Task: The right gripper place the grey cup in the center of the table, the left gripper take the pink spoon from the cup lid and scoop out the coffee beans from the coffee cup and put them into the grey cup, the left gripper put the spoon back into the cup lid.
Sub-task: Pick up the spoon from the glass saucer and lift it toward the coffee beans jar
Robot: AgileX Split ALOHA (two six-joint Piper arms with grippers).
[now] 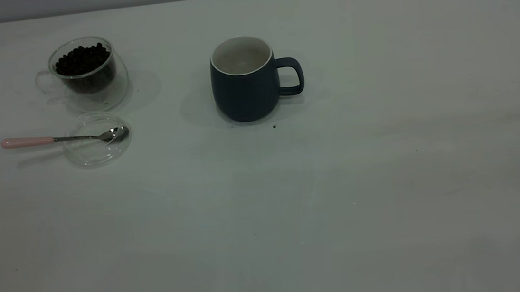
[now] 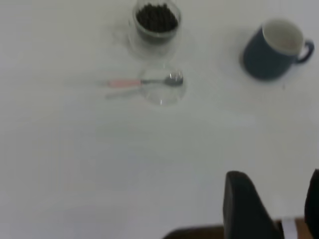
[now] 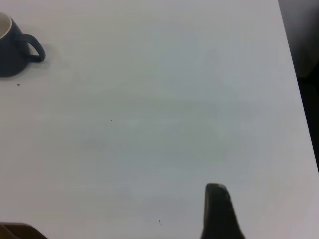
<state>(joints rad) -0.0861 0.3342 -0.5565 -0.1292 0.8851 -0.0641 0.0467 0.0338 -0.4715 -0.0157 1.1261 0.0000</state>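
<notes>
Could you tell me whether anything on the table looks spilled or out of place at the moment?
Almost nothing stands out. Two small dark specks lie on the table just in front of the grey cup, possibly stray beans. The pink spoon rests across the cup lid, and the coffee cup stands upright.

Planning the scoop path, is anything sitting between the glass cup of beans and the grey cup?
Nothing; the exterior view shows bare table between the coffee cup and the grey cup.
</notes>
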